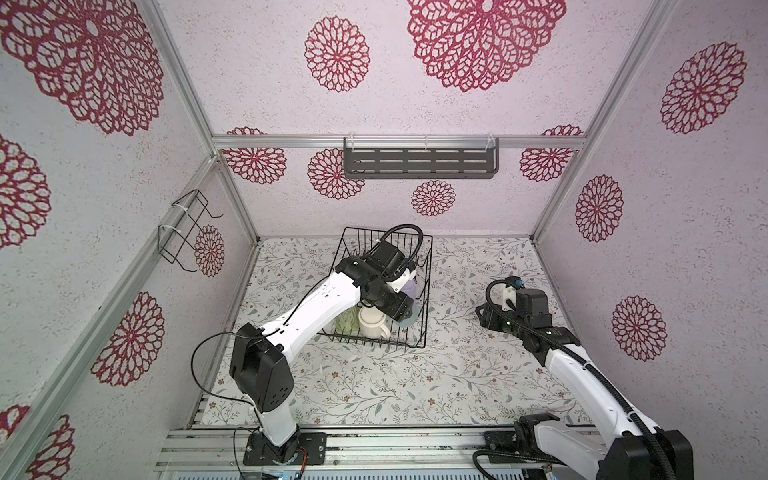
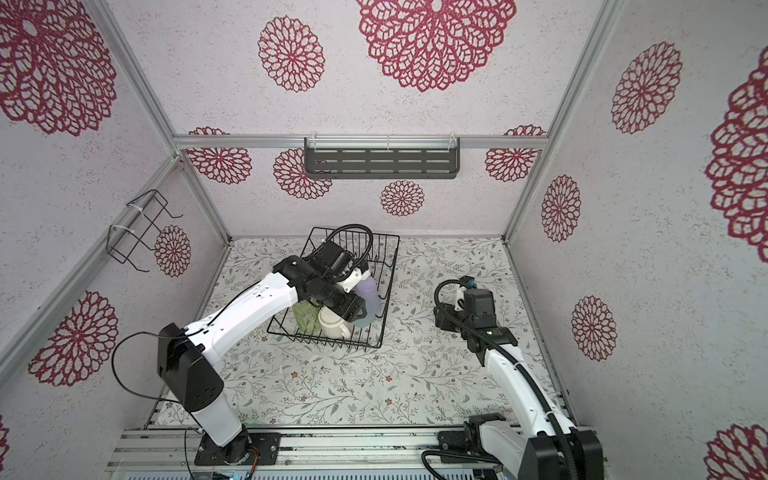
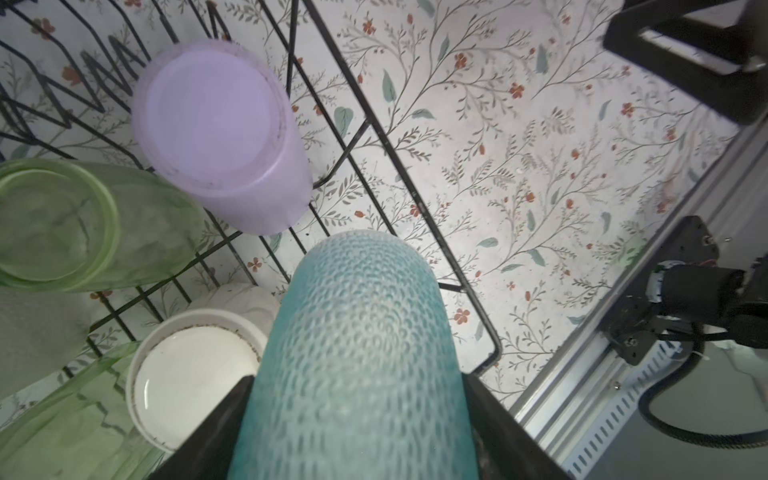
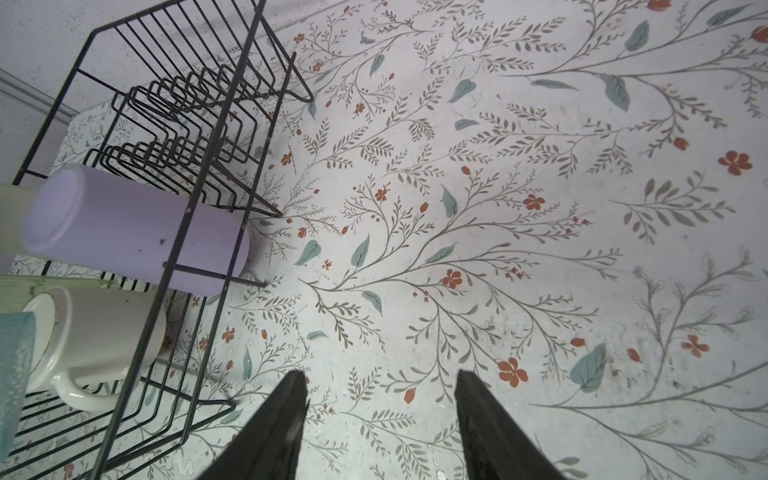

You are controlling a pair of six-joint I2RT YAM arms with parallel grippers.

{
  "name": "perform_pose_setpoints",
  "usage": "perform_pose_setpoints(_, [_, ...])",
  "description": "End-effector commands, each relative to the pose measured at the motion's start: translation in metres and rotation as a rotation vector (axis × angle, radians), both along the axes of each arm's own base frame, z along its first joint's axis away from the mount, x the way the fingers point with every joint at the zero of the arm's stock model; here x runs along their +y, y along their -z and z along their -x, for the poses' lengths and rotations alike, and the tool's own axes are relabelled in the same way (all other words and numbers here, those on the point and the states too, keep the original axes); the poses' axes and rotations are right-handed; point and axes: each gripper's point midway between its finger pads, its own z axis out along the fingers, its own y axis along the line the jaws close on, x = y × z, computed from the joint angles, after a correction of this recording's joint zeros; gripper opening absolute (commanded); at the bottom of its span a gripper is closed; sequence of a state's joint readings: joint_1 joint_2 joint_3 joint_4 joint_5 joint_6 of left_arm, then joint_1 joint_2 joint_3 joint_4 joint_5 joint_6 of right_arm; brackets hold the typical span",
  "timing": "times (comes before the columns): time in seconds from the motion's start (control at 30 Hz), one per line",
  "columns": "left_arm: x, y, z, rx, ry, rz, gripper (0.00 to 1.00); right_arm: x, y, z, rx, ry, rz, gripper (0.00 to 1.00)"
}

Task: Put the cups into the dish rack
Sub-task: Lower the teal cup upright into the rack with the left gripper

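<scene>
Crowding is the hazard: the left gripper, closed around the teal cup, holds it over a corner of the dish rack, just beside the white mug; lowering could knock the mug or snag the rim. The right gripper hangs open, empty.

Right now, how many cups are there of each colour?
Lilac: 1, the lilac tumbler
Green: 2, the pale green tumbler and the green patterned glass
White: 1, the white mug
Teal: 1, the teal cup
Frosted grey-white: 1, the frosted tumbler, blurred at the picture's edge
Total: 6
</scene>
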State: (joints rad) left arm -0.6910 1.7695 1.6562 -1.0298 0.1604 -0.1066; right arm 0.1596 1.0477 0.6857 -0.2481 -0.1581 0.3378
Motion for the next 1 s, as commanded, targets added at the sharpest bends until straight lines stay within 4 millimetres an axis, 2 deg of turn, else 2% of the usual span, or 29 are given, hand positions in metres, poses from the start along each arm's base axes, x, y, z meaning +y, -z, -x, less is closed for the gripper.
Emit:
perform_pose_setpoints(0.0, [0.003, 0.003, -0.007, -0.037, 0.000, -0.072, 0.62, 0.000, -0.010, -0.006, -0.041, -0.001, -0.006, 0.60])
perform_pose_setpoints(0.4, [-0.020, 0.022, 0.000, 0.021, 0.022, -0.049, 0.63, -0.006, -0.002, -0.001, -0.036, 0.007, 0.031, 0.60])
perform_pose_setpoints(0.97, [-0.019, 0.052, 0.000, 0.060, 0.005, -0.136, 0.67, -0.010, -0.003, 0.006, -0.040, 0.016, 0.045, 0.60])
